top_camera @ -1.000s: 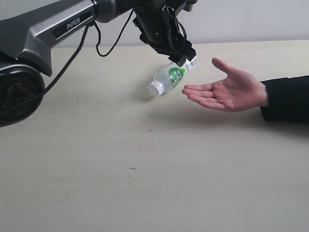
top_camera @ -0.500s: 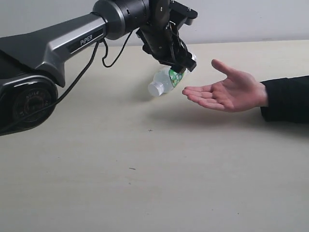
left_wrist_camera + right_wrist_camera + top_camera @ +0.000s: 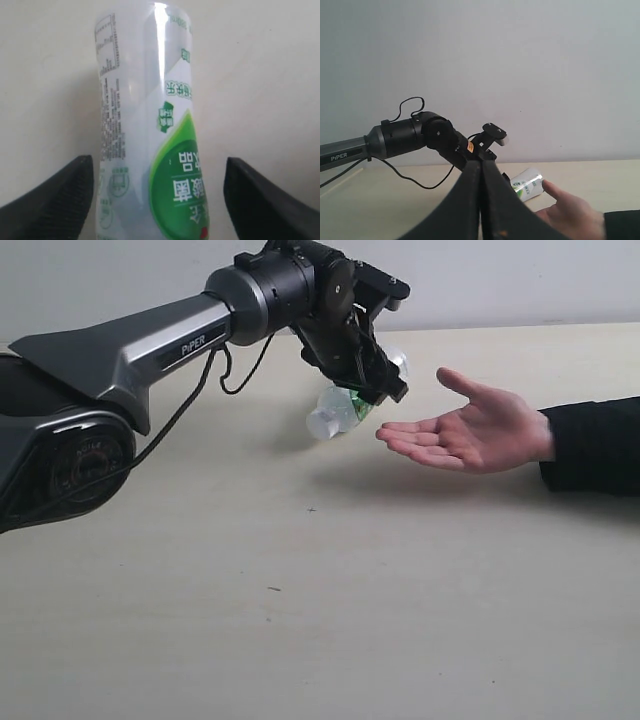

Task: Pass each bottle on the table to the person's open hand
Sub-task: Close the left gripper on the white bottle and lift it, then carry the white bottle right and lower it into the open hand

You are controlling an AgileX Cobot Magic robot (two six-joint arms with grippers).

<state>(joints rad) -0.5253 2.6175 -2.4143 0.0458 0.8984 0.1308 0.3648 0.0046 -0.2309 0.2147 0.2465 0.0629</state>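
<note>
A clear bottle (image 3: 335, 412) with a green-white label lies on the table (image 3: 300, 600), white cap pointing down and left. My left gripper (image 3: 375, 380) is part open over its body; in the left wrist view the bottle (image 3: 145, 125) fills the space between the two black fingers of the left gripper (image 3: 157, 161). The person's open hand (image 3: 470, 435) waits palm up just right of the bottle, a small gap from it. My right gripper (image 3: 481, 162) is shut on nothing and looks from afar at the bottle (image 3: 526, 185) and the hand (image 3: 570, 212).
The person's black sleeve (image 3: 595, 445) reaches in from the right edge. The left arm's long grey link (image 3: 130, 350) and a loose black cable (image 3: 225, 375) span the upper left. A pale wall stands behind the table.
The left arm has swung further into view and its wrist has turned over the bottle, hiding more of it. Bottle and hand stay almost where they were.
</note>
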